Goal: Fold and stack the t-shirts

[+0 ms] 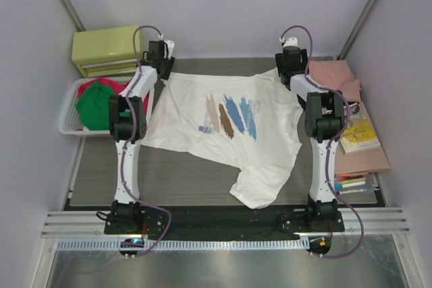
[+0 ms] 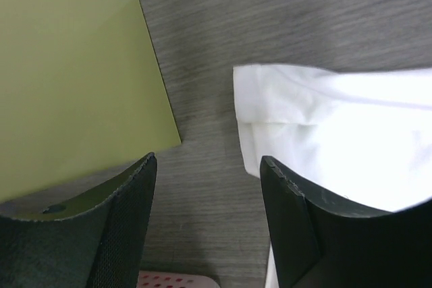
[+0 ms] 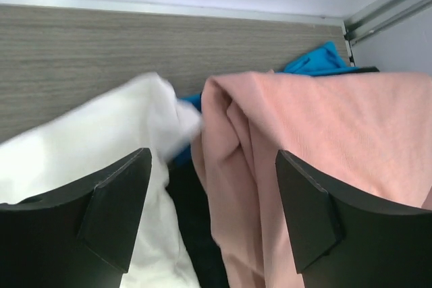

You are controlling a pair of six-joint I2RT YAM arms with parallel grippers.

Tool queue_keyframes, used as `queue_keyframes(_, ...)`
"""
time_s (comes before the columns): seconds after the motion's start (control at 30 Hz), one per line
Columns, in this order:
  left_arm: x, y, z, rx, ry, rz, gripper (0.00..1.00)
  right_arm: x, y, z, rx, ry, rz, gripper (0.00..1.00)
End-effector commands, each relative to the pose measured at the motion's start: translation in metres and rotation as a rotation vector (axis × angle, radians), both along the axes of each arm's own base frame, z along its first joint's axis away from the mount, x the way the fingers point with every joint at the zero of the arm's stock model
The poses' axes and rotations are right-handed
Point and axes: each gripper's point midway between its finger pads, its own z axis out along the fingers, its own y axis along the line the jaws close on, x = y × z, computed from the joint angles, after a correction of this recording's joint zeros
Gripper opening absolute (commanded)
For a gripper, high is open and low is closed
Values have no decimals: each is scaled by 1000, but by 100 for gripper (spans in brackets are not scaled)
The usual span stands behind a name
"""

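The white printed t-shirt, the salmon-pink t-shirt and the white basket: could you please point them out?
white printed t-shirt [image 1: 229, 116]: top view, chest print.
salmon-pink t-shirt [image 3: 337, 119]: right wrist view, flat upper cloth.
white basket [image 1: 67, 118]: top view, left wall.

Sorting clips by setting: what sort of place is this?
Likely a lab test cell: plain walls with metal corner posts, left arm and right arm bolted to a rail, white t-shirt spread on the table.
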Motion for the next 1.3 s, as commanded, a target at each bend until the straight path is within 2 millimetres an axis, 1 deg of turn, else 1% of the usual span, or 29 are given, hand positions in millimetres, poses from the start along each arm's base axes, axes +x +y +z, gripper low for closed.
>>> queue_keyframes(0.0, -10, 13, 75, -47, -131, 40, 64, -28, -3, 80, 43, -174, -43, 80)
queue_keyframes(0.03, -19, 14, 102, -80, -170, 54, 64, -43, -2, 123, 71, -244, -39, 80)
queue_keyframes(0.07, -31, 19, 100, -96, -147, 55, 64, -60, -2, 110, 78, -200, -36, 81)
queue_keyframes(0.1, -40, 24, 107, -105, -151, 65, 64, -73, -3, 124, 87, -208, -34, 81)
queue_keyframes(0.13, -54, 28, 143, -120, -208, 73, 64, -92, -5, 160, 107, -260, -36, 81)
queue_keyframes(0.17, -70, 39, 131, -130, -177, 100, 64, -114, -9, 152, 113, -219, -43, 81)
queue_keyframes(0.2, -79, 42, 138, -151, -192, 88, 64, -128, -14, 160, 122, -225, -44, 81)
queue_keyframes(0.23, -96, 55, 174, -162, -269, 105, 65, -151, -17, 195, 140, -291, -39, 82)
queue_keyframes(0.27, -110, 54, 154, -164, -224, 98, 65, -169, -27, 185, 138, -258, -56, 82)
queue_keyframes(0.33, -132, 83, 160, -160, -224, 146, 65, -194, -33, 196, 134, -255, -42, 82)
queue_keyframes(0.4, -161, 93, 163, -153, -217, 151, 65, -231, -38, 209, 120, -238, -38, 83)
queue_keyframes(0.43, -178, 96, 148, -164, -162, 143, 65, -243, -42, 211, 128, -216, -12, 80)
queue_keyframes(0.47, -195, 93, 163, -174, -171, 113, 64, -267, -38, 214, 149, -160, 23, 78)
queue_keyframes(0.5, -207, 91, 160, -176, -147, 104, 61, -279, -41, 214, 162, -135, 31, 75)
queue_keyframes(0.53, -231, 73, 142, -237, -58, 39, 53, -290, -35, 212, 181, -87, 87, 40)
queue_keyframes(0.57, -248, 63, 152, -264, -63, -2, 34, -312, -27, 201, 209, 21, 123, 9)
queue_keyframes(0.6, -262, 54, 153, -299, -51, -19, 0, -324, -10, 199, 270, 54, 202, 1)
queue_keyframes(0.63, -277, 43, 143, -347, -21, -37, 0, -337, 2, 193, 297, 109, 258, 1)
queue_keyframes(0.67, -287, 41, 144, -357, -28, -34, 0, -358, 16, 178, 359, 200, 294, 1)
queue_keyframes(0.7, -301, 40, 165, -347, -111, -43, 0, -372, 32, 181, 430, 195, 342, 1)
queue_keyframes(0.73, -310, 41, 157, -339, -115, -32, 0, -380, 41, 179, 465, 191, 374, 1)
queue_keyframes(0.8, -328, 50, 188, -283, -260, -7, 0, -393, 53, 175, 507, 186, 411, 1)
queue_keyframes(0.9, -349, 64, 204, -241, -344, 78, 0, -403, 54, 171, 500, 190, 423, 1)
queue_keyframes(0.93, -356, 67, 216, -238, -379, 102, 0, -403, 54, 163, 485, 227, 438, 1)
queue_keyframes(0.97, -358, 68, 220, -253, -386, 125, 0, -408, 58, 153, 488, 280, 445, 1)
queue_keyframes(1.0, -364, 79, 220, -228, -377, 199, 0, -410, 60, 145, 485, 317, 448, 1)
queue_keyframes(1.03, -365, 84, 224, -228, -389, 228, 0, -413, 59, 129, 477, 388, 429, 1)
queue_keyframes(1.13, -364, 83, 224, -255, -403, 250, 0, -411, 75, 124, 437, 415, 468, 1)
queue_keyframes(1.27, -358, 80, 221, -274, -389, 235, 0, -398, 96, 94, 420, 521, 507, 1)
